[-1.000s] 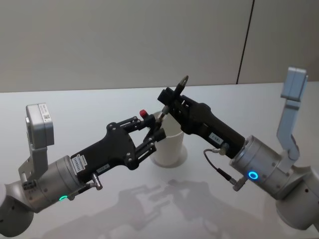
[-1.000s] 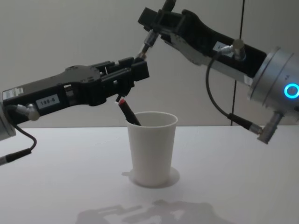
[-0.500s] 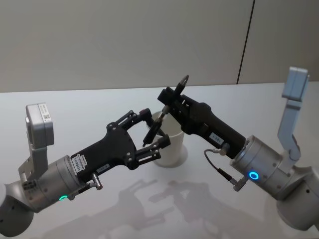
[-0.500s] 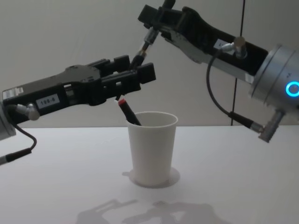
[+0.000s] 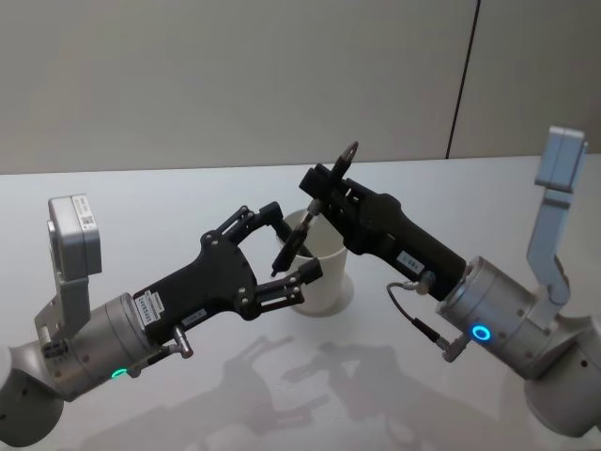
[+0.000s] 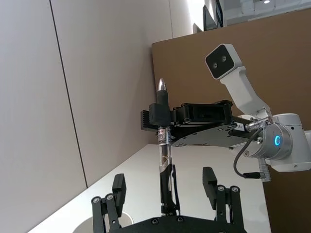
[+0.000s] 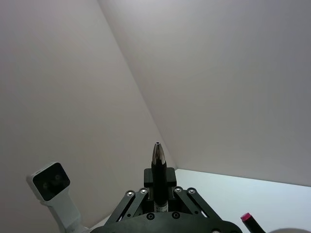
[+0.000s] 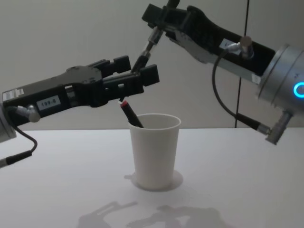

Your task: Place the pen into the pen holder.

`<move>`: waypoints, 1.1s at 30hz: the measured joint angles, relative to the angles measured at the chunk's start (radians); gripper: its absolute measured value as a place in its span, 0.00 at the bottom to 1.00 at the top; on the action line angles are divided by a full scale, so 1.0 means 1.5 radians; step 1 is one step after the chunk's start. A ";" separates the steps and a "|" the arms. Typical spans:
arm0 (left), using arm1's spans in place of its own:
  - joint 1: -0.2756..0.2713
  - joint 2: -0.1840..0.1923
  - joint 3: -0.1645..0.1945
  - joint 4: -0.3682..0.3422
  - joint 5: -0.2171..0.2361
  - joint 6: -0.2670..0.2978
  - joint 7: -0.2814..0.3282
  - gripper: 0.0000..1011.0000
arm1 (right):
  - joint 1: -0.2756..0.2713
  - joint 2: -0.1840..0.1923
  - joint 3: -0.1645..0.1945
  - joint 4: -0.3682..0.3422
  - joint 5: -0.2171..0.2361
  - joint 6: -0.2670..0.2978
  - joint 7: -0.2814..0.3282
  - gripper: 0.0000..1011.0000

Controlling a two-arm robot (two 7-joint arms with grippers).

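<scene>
A slim dark pen [image 5: 346, 156] with a silver tip hangs slanted over the white paper cup, the pen holder [image 5: 317, 278]. My right gripper [image 5: 322, 188] is shut on its upper part. The pen's [image 8: 145, 51] lower end reaches down between the spread fingers of my left gripper [image 5: 291, 241], which is open and hovers just above the cup's [image 8: 155, 151] near-left rim. In the left wrist view the pen [image 6: 163, 145] stands free between the left gripper's fingers [image 6: 118, 187], without touching them. A second pen with a red end [image 8: 128, 110] leans inside the cup.
The white table [image 5: 188, 202] runs back to a grey wall. A thin ring-shaped base [image 8: 176, 179] shows under the cup. Both forearms reach in over the table from opposite sides, the right one higher.
My left gripper, partly open around the pen's lower end a second ago, has spread its fingers wide. The right gripper keeps its hold and has barely shifted.
</scene>
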 joint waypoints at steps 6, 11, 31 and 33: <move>0.000 0.000 0.000 0.000 0.000 0.000 0.000 0.99 | -0.003 0.006 -0.001 -0.010 -0.019 -0.010 -0.015 0.13; 0.000 0.000 0.000 0.000 0.000 0.000 0.000 0.99 | -0.008 0.012 -0.002 -0.022 -0.042 -0.019 -0.035 0.13; 0.000 0.000 0.000 0.000 0.000 0.000 0.000 0.99 | -0.030 0.038 -0.003 -0.092 -0.202 -0.049 -0.189 0.13; 0.000 0.000 0.000 0.000 0.000 0.000 0.000 0.99 | -0.032 0.039 -0.002 -0.098 -0.222 -0.049 -0.208 0.13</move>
